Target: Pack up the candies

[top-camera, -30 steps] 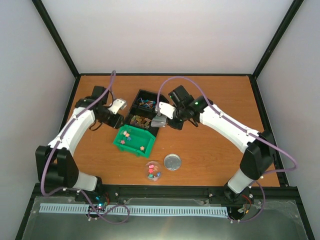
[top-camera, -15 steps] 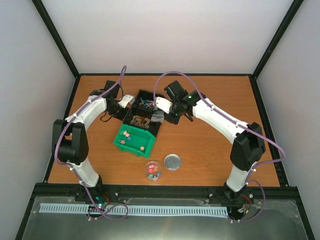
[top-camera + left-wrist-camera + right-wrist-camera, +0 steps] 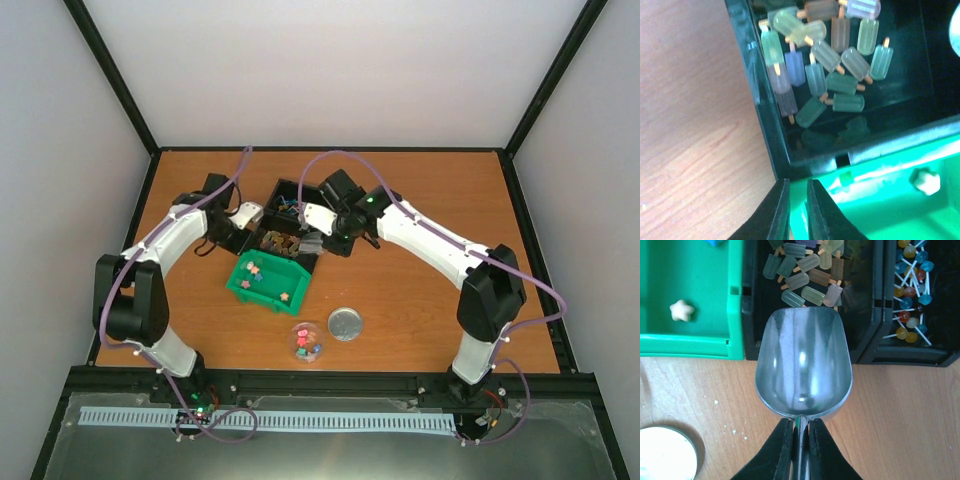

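Observation:
The candies are tiny coloured stars: a few lie in the green bin (image 3: pixel 240 282), and one pale star shows in the right wrist view (image 3: pixel 681 310). More sit in a clear round cup (image 3: pixel 306 343), next to the silver lid (image 3: pixel 345 323). My right gripper (image 3: pixel 800 427) is shut on the handle of an empty metal scoop (image 3: pixel 803 362), whose bowl hangs over the black tray's right wall. My left gripper (image 3: pixel 797 187) has its jaws nearly together astride the green bin's back left wall (image 3: pixel 880 165).
The black tray (image 3: pixel 283 185) stands behind the green bin. Its compartments hold dull popsicle-shaped pieces (image 3: pixel 810 277) and round-headed coloured sticks (image 3: pixel 912 285). Crumbs lie on the wooden table by the lid (image 3: pixel 665 452). Black frame rails edge the table.
My left arm has folded in, and its gripper has come down to the green bin's back left corner. My right gripper has carried the scoop left, closer to the black tray.

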You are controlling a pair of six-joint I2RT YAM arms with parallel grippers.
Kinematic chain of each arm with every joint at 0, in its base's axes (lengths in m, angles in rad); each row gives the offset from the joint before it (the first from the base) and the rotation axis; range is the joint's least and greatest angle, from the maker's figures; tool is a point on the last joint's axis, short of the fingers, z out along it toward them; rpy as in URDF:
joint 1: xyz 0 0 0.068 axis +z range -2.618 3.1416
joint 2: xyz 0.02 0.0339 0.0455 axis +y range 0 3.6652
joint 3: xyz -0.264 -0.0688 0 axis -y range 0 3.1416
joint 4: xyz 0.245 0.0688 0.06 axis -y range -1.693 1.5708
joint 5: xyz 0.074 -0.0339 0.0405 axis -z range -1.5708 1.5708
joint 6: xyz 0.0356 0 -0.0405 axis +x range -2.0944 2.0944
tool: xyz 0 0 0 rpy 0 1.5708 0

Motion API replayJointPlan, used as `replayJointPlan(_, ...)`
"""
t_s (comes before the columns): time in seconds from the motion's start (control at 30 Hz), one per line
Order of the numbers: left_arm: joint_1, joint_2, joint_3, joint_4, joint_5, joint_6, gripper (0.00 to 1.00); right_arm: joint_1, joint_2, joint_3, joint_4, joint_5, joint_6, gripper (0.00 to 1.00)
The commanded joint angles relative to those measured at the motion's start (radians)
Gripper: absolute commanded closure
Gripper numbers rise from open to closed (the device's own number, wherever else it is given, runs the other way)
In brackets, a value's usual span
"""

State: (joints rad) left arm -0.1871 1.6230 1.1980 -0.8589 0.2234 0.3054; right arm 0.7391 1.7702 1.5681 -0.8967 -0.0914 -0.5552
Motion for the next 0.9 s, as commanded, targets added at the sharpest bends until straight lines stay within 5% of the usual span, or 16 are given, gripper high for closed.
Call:
replayJointPlan(0.0,0.005,-0.072,-0.045,-0.034,-0.028,0.038,0.86,0.038,0.022,0.022,-0.015,0.03,0.018,0.97)
replayJointPlan(0.4,0.044,-0.155,-0.127,-0.052,-0.082,0.115,0.95,0.062,0.027,0.038,-0.018,0.05,0.03,0.97)
replayJointPlan(0.63,0.041,-0.195,-0.078,-0.035,0.123,0.07,0.52,0.06,0.013,0.021,-0.001,0.083,0.025,0.97)
replayJointPlan(0.87,0.024,-0.103,-0.057,-0.022,0.128,0.066,0.48,0.037,-0.009,0.013,0.018,0.102,0.028,0.97)
